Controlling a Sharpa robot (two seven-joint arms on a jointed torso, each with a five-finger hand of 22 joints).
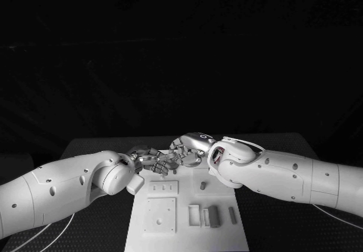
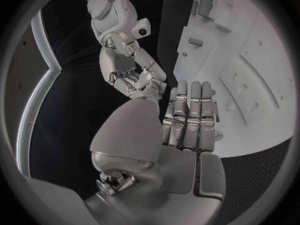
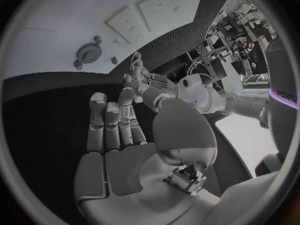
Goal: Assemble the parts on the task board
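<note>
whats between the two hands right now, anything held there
Nothing I can make out: in the head view the left hand and right hand meet with their fingers overlapping above the board's far end; any held part is hidden.

White task board (image 1: 185,239) with grey parts (image 1: 214,216) on black table (image 1: 287,231).

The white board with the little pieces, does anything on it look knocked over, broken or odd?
Nothing stands out. The white board lies flat, and its small pieces rest on it unbroken. Both robot hands, left and right, meet above its far edge.
</note>
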